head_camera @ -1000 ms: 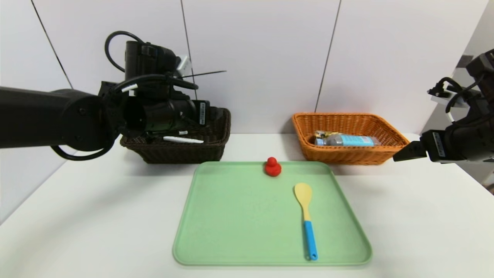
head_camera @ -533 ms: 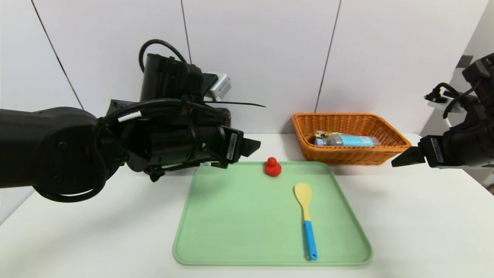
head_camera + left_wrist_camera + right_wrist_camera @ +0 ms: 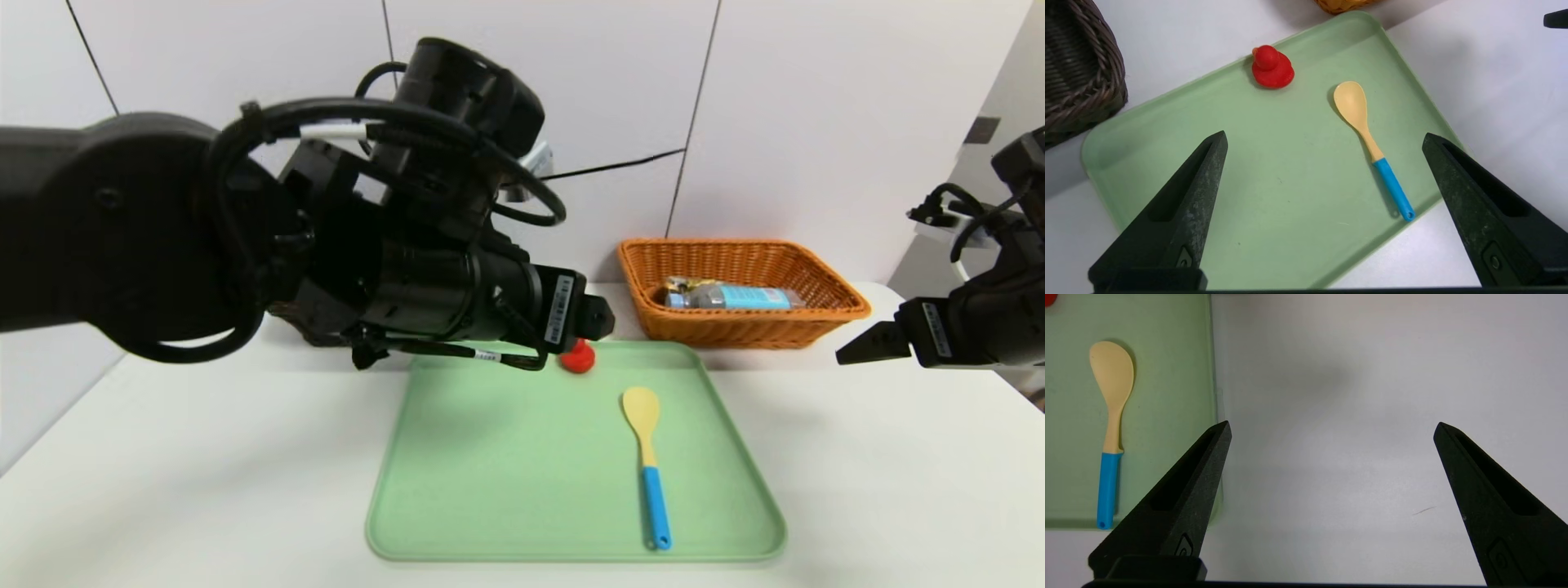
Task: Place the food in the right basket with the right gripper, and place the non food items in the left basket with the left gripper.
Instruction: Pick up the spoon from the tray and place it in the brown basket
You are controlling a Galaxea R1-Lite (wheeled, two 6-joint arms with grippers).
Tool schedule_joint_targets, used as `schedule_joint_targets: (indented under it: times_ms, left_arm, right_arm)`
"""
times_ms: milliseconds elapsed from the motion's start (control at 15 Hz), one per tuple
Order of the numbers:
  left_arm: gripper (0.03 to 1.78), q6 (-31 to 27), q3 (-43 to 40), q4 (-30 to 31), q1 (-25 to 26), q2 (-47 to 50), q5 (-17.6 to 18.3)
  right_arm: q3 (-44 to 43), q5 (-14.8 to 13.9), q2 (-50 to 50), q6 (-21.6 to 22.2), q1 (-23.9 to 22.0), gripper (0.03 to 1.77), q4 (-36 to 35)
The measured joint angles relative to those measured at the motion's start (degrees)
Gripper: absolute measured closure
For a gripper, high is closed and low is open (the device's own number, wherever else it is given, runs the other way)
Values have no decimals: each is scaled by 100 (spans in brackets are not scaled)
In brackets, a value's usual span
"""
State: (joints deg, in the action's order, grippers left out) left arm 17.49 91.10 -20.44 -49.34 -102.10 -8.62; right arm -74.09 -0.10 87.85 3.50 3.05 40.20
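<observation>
Now left claw [image 3: 600,317] wide, empty, swung from dark basket [image 3: 1077,69] over tray [image 3: 490,457], seemingly near duck [image 3: 1271,69].

The tray [image 3: 506,490] is pale mint green, plain and unpatterned. The duck [image 3: 1271,69] on it is solid bright red. The spoon [image 3: 1363,130] has a cream-yellow bowl and neck and a sky-blue handle. The right basket [image 3: 739,322] is orange wicker with a tight woven pattern; the bottle [image 3: 735,296] inside has a light blue label. The left basket [image 3: 1081,81] is dark brown weave. The table [image 3: 204,457] is white. Both grippers, left [image 3: 1325,136] and right [image 3: 1333,426], are matte black.
</observation>
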Motion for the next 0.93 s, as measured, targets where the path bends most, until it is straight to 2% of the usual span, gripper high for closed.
schedule_joint_targets:
  times_ms: [200,400,533,933]
  left_arm:
    - [12,596,1179,-1230,-59,-512,18]
    - [12,1026,1990,-1974,-206,-1119,24]
    - [12,1125,2130,-2043,-372,-1412,22]
    - [12,1943,2182,-2175,-767,-1893,0]
  right_arm:
    - [54,-6,-77,-2,23,9,6]
    - [78,-9,-124,2,26,9,6]
    - [111,-9,-138,-2,26,9,6]
    - [243,-1,-135,2,26,9,6]
